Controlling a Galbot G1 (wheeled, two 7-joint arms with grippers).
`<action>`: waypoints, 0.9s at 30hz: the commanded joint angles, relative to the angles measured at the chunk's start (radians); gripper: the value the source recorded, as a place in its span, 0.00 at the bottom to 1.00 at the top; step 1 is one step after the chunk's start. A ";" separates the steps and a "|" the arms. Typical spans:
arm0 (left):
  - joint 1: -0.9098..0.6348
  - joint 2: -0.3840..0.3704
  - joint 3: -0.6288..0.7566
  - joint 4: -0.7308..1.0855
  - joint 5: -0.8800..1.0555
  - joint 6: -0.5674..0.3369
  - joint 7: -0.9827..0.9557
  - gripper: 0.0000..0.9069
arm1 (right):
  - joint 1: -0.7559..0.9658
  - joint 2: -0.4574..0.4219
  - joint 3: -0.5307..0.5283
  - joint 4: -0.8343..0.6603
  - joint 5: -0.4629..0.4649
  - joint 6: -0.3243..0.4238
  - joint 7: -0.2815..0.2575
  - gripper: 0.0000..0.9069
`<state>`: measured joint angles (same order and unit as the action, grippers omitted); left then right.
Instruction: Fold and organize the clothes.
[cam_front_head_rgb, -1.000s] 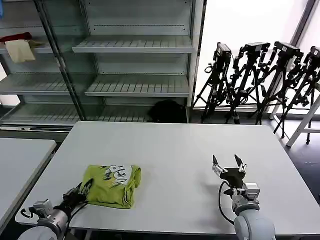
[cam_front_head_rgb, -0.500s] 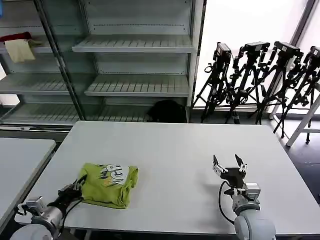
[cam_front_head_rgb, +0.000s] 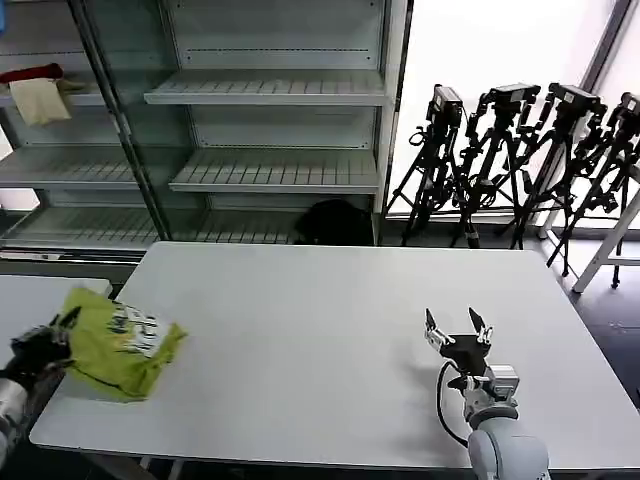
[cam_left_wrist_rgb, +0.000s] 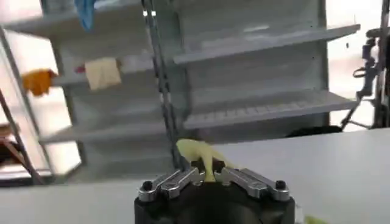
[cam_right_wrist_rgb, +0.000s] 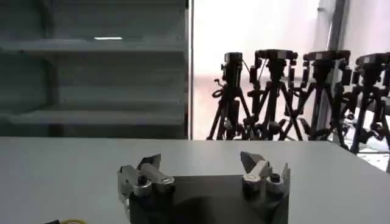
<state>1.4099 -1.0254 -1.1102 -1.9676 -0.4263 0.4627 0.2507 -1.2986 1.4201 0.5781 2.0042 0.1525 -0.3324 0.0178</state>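
One lime-green T-shirt (cam_front_head_rgb: 118, 341); two grippers, left gripper (cam_front_head_rgb: 45, 345) and right gripper (cam_front_head_rgb: 457, 331); two tables, main table (cam_front_head_rgb: 340, 340) and side table (cam_front_head_rgb: 25, 295); four tripods (cam_front_head_rgb: 520, 160) far right.

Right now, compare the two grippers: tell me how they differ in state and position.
The left gripper is shut on the lime-green T-shirt, holding it lifted at the table's left edge; the right gripper is open and holds nothing. The left is at work at the far left, while the right waits level over the table's right part. Both sit near the table's front.
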 joint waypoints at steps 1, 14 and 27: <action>0.005 0.192 -0.082 -0.102 0.279 -0.110 0.091 0.00 | -0.009 0.000 -0.001 -0.022 0.003 0.018 0.000 1.00; 0.145 -0.332 0.592 -0.131 0.939 -0.397 -0.012 0.00 | -0.068 -0.044 0.057 -0.065 0.038 0.064 -0.001 1.00; 0.003 -0.311 0.810 -0.183 0.708 -0.231 -0.096 0.01 | -0.057 -0.028 0.045 0.024 0.044 -0.006 -0.009 1.00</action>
<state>1.4724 -1.2517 -0.5647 -2.1226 0.3112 0.1842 0.2213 -1.3520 1.3878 0.6272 1.9759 0.1918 -0.2989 0.0140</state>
